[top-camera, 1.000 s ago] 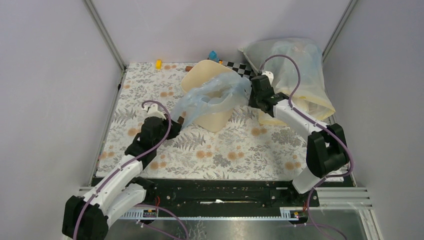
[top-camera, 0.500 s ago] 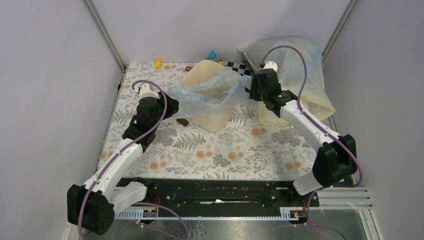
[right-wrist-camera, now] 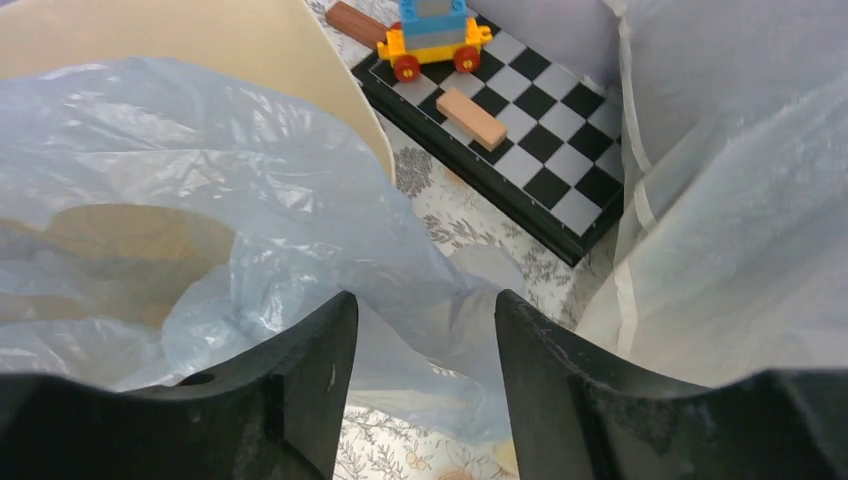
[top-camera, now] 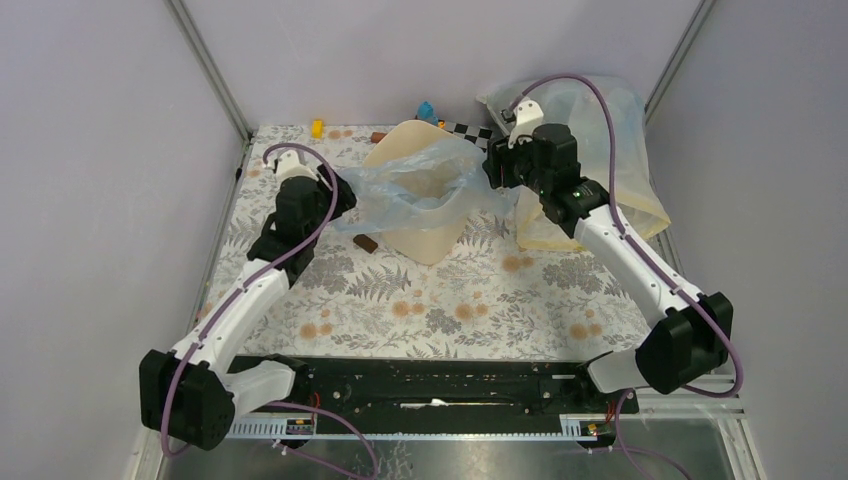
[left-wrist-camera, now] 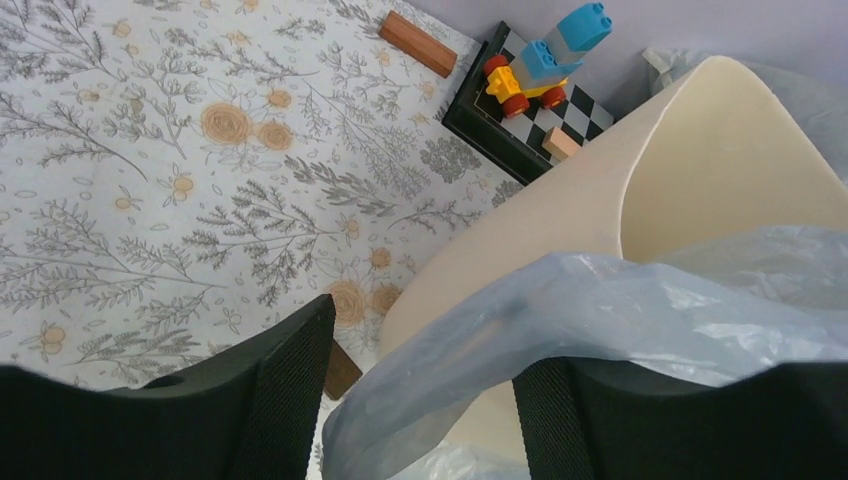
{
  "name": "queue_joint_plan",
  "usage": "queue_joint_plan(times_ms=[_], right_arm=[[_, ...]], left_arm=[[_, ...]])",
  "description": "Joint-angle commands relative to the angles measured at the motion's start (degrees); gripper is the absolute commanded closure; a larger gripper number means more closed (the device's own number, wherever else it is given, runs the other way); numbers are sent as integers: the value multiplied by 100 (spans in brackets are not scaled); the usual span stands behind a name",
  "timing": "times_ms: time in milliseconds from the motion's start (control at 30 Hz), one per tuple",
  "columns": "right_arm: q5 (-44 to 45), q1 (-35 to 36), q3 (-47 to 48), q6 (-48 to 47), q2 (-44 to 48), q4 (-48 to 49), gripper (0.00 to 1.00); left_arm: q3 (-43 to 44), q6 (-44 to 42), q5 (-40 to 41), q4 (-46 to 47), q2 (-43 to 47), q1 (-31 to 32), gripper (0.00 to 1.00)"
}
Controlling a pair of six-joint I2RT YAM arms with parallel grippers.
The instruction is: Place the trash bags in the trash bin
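Observation:
The cream trash bin point(top-camera: 428, 236) stands at the back middle of the floral table. A pale-blue trash bag point(top-camera: 425, 182) lies spread over its opening and hangs over the left and right rims. My left gripper point(top-camera: 345, 202) is at the bin's left side, open; in the left wrist view the trash bag point(left-wrist-camera: 620, 310) runs loosely between the fingers point(left-wrist-camera: 290, 390) and drapes over the right one, in front of the bin point(left-wrist-camera: 560, 220). My right gripper point(top-camera: 492, 172) is open at the bin's right rim, with the trash bag point(right-wrist-camera: 200, 150) slack beyond its fingers point(right-wrist-camera: 320, 380).
A large cloudy yellowish sack point(top-camera: 600, 150) sits back right, close behind the right arm. A checkerboard point(right-wrist-camera: 520, 130) with a toy car point(right-wrist-camera: 432, 35) and small wooden blocks lies behind the bin. A brown block point(top-camera: 366, 243) lies by the bin's left foot. Enclosure walls stand on three sides.
Both grippers went from shut on the bag's ends to open. Both arms moved toward the back, and the bag now lies spread wider over the bin's mouth.

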State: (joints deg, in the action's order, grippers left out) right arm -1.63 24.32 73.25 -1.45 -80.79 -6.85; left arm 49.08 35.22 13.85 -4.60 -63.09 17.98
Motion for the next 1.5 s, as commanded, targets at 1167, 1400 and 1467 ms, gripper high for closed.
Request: queue_joint_plan(times_ms=[1167,1400,1467], right_arm=[[-1773,-287,4308,245,-3591,-1529,100],[-2852,-427,4513,966,-4165,-1530,100],[-3018,-432,4470,1080,-4237,-1506,100]], left_arm=[[2314,-359,-2098,-161,-3180,-822,100],[2581,-317,-3201,-70,-3943,-822,100],[2737,-292,-3525,-140,-4192,-822,100]])
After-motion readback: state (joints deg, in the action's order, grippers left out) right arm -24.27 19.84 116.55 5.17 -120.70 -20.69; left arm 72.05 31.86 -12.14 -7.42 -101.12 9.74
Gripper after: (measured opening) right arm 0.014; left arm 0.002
